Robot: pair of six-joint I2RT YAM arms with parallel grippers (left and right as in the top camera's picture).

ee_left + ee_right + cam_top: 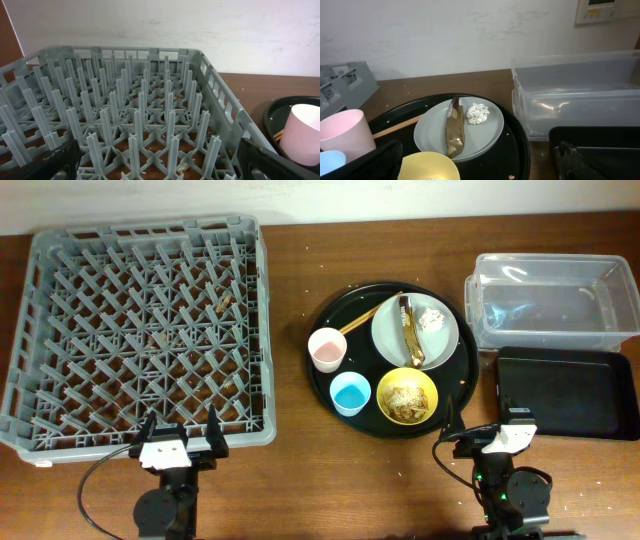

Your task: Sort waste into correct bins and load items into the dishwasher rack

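Both claws, left gripper [180, 430] and right gripper [483, 428], sit spread and empty; right should pinch the wrapper [454, 129] midway, seemingly clear of the tissue [477, 113].

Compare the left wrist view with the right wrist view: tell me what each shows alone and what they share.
Left wrist only: the rack's pegs and lattice floor. Right wrist only: the plate with wrapper and tissue, the yellow bowl, blue cup, clear tub and black bin. Both: the pink cup, the round black tray and part of the rack.
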